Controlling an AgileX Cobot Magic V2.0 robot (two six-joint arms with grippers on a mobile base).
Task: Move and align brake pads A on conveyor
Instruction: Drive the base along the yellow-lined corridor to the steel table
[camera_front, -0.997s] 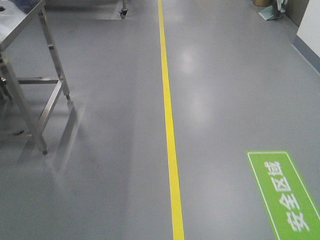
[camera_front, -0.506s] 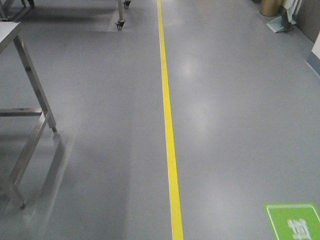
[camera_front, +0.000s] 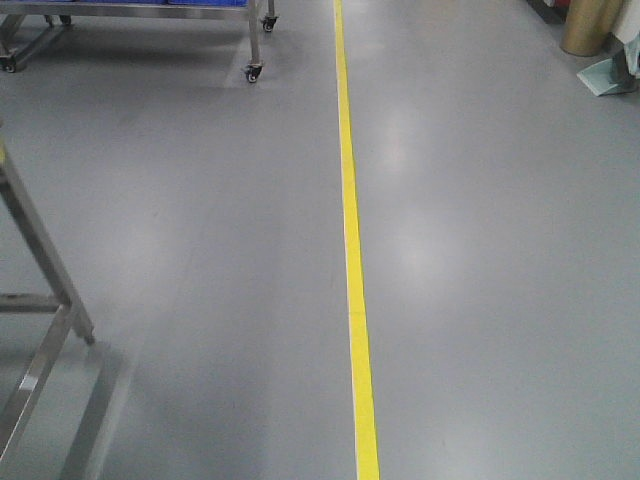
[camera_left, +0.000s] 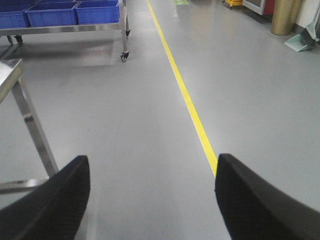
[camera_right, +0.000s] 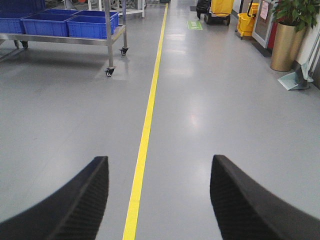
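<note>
No brake pads A and no conveyor show in any view; both are out of view. My left gripper (camera_left: 152, 162) stands open above the grey floor, its two black fingers wide apart with nothing between them. In the right wrist view my right gripper (camera_right: 159, 162) is open too, empty, with the yellow floor line (camera_right: 145, 135) running between its fingers. Neither gripper appears in the front view.
The yellow floor line (camera_front: 352, 250) runs straight ahead. A steel table leg (camera_front: 45, 260) stands at the near left. A wheeled steel rack (camera_left: 122, 30) holding blue bins (camera_left: 97, 11) is far left. A gold planter (camera_right: 284, 45) and yellow cart (camera_right: 222, 7) stand far right.
The view has advanced along the yellow line: the green floor sign slid out of the bottom right, the steel table moved back to the left, and the wheeled rack came into view.
</note>
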